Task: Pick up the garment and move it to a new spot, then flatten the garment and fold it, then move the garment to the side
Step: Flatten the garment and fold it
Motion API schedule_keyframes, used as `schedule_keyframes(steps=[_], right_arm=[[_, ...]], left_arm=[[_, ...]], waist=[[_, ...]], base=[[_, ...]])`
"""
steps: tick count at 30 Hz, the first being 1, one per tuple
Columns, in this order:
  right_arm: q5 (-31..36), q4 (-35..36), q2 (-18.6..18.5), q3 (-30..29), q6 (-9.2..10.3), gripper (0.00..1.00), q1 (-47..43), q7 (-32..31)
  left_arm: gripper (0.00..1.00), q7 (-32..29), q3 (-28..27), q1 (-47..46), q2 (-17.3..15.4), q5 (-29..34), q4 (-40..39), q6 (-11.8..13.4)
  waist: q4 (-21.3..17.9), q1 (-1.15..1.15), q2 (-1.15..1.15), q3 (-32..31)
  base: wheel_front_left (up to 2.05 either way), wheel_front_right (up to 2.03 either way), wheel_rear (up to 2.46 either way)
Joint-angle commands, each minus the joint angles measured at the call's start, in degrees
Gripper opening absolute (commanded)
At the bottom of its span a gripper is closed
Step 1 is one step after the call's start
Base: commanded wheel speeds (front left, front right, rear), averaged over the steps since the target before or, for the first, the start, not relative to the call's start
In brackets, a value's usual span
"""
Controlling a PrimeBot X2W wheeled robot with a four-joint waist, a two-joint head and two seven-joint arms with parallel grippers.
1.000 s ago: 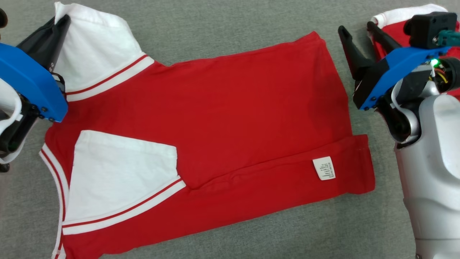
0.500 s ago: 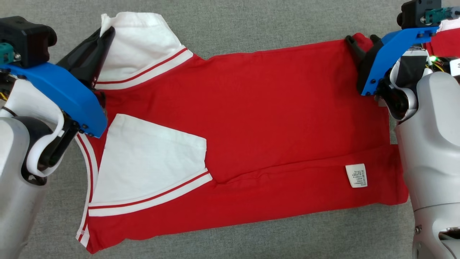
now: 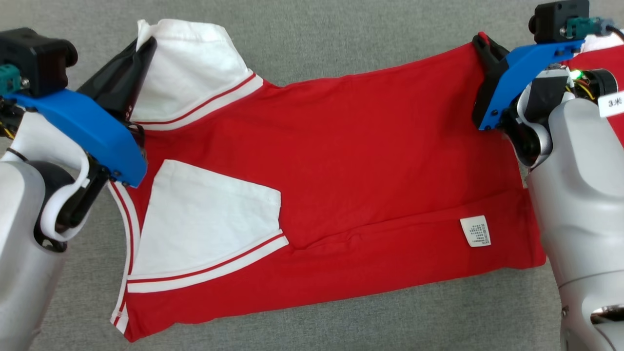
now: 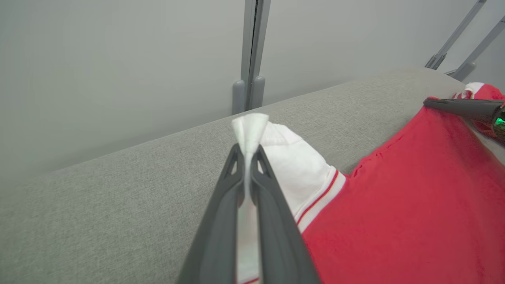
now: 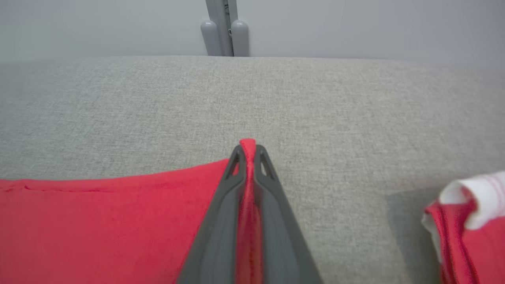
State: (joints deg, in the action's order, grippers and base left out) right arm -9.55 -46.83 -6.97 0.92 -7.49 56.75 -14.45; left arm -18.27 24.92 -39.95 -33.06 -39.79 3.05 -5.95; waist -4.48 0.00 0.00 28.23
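sticker (image 3: 613,103) on right arm (image 3: 577,165): "3米" | garment tag (image 3: 475,231): illegible

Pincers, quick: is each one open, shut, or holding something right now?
Left pincer: shut on the garment's white sleeve.
Right pincer: shut on the garment's red corner.

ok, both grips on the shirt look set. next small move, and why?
Probably lift both grippers together a little, drawing the far edge toward the near one. The left gripper is shut on the white sleeve, the right gripper on the far hem corner; the shirt lies flat between them.
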Motion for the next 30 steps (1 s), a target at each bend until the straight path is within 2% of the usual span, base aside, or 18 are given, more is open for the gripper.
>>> schedule_keyframes(steps=[1,7,11,15,20,26,27,28,29,30], right_arm=[[-1.5,0.7,-0.5,1.2,0.00,0.00,-1.8,2.6],[-6.3,5.3,-2.0,4.5,0.00,0.00,-9.9,8.9],[-9.3,10.0,-3.2,4.3,0.00,0.00,-17.9,12.0],[-9.1,13.4,-4.1,3.4,0.00,0.00,-23.8,13.3],[-8.7,18.5,-2.6,0.8,0.00,0.00,-32.2,13.9],[-7.2,23.3,-0.1,-1.8,0.00,0.00,-38.9,13.9],[-6.9,23.9,0.3,-2.2,0.00,0.08,-39.8,14.1],[-6.6,24.4,0.7,-2.7,0.00,0.30,-40.6,14.3],[-6.2,24.9,1.0,-3.2,0.00,0.76,-41.6,14.7],[-5.9,25.4,1.3,-3.7,0.00,1.00,-42.4,15.1]], left_arm=[[0.00,1.3,-0.2,1.4,0.1,0.0,0.0,-0.1],[0.00,4.7,-0.8,7.8,-0.8,-1.1,-2.1,0.4],[0.00,7.4,-1.3,15.1,-0.9,-2.3,-4.8,1.9],[0.00,9.0,-1.1,21.2,-0.7,-3.1,-6.6,3.3],[0.00,12.1,-0.5,29.2,0.7,-4.4,-6.1,4.6],[0.00,15.4,1.0,34.5,3.5,-4.9,-2.5,5.6],[0.00,16.1,1.2,35.1,4.0,-4.9,-1.8,5.5],[0.00,16.8,1.3,35.6,4.4,-4.8,-1.1,5.5],[0.00,17.7,1.3,36.0,4.9,-5.0,-0.4,5.5],[0.17,18.6,1.2,36.5,5.4,-5.0,0.4,5.4]], waist=[[-0.1,0.00,0.00,-1.4],[-0.1,0.00,0.00,-5.9],[0.3,0.00,0.00,-9.3],[0.7,0.00,0.00,-11.5],[1.3,0.00,0.00,-14.1],[1.2,0.00,0.00,-15.8],[1.2,0.00,0.00,-16.0],[1.2,0.00,0.00,-16.2],[1.3,0.00,0.00,-16.4],[1.3,0.00,0.00,-16.7]], base=[[0.00,0.00,0.00],[0.00,0.00,0.00],[0.00,0.00,0.00],[0.00,0.00,0.00],[0.00,0.00,0.00],[0.00,0.00,0.00],[0.00,0.00,0.00],[0.00,0.00,0.00],[0.00,0.00,0.00],[0.00,0.00,0.00]])
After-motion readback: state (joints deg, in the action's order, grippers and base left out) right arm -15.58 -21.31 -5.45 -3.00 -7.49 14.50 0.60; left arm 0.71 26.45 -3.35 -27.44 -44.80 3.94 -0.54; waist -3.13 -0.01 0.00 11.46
